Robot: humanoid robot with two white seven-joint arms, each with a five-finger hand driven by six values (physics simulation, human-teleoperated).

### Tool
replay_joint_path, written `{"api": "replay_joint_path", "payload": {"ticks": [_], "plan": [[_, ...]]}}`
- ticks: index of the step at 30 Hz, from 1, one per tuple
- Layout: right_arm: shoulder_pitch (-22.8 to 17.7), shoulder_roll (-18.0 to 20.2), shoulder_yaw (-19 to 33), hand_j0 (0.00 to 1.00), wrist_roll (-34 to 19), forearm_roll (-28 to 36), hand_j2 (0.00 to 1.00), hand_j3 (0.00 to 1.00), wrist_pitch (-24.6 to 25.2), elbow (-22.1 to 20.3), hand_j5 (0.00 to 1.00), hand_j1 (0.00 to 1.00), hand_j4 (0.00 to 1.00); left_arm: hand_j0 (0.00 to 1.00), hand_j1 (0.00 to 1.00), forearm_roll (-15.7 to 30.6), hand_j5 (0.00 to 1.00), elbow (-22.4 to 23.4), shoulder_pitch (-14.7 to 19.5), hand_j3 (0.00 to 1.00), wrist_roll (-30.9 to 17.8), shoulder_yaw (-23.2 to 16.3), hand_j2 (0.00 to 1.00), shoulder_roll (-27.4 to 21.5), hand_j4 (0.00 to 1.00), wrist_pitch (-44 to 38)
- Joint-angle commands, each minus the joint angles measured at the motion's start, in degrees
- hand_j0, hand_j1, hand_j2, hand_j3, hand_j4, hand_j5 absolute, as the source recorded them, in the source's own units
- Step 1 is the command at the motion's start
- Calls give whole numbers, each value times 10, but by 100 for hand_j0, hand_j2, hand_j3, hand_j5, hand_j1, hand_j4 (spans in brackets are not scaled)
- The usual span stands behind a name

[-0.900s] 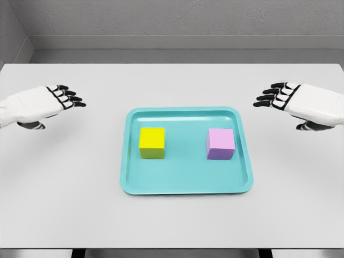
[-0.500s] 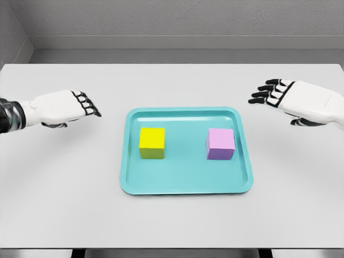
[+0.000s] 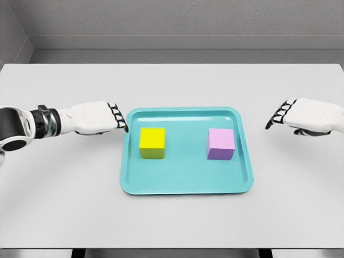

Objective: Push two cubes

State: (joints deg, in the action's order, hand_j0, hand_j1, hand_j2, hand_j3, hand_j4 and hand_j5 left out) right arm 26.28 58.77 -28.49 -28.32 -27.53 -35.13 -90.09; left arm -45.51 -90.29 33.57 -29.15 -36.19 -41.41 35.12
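A yellow cube [image 3: 152,142] sits in the left half of a teal tray [image 3: 185,183], and a lilac cube [image 3: 220,143] sits in the right half. My left hand [image 3: 119,119] reaches in from the left, its fingers bent downward at the tray's left rim, just left of the yellow cube and holding nothing. On the other side, my right hand [image 3: 275,119] hovers right of the tray, fingers also bent downward, a gap away from the lilac cube.
The tray lies in the middle of a white table [image 3: 172,80]. A grey wall [image 3: 172,21] runs behind the table's far edge.
My left hand has moved right and down to the tray's left rim. My right hand has dropped lower and its fingers have tipped downward. Both cubes stay put.
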Motion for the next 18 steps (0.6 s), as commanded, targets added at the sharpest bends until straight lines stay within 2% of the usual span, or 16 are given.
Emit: {"api": "replay_joint_path", "payload": {"ticks": [1, 11, 18], "plan": [[0, -1, -9, 65, 0, 19, 65, 65, 1, 2, 65, 65, 65, 74, 74, 6, 74, -15, 0, 74, 1, -2, 74, 5, 74, -1], [4, -27, -52, 64, -2, 16, 64, 64, 1, 0, 64, 64, 64, 74, 74, 19, 74, -23, -10, 74, 1, -1, 74, -6, 74, -1], [11, -37, -53, 64, -4, 13, 64, 64, 1, -4, 64, 64, 64, 74, 74, 19, 74, -24, -17, 74, 1, -1, 74, -5, 74, -1]]}}
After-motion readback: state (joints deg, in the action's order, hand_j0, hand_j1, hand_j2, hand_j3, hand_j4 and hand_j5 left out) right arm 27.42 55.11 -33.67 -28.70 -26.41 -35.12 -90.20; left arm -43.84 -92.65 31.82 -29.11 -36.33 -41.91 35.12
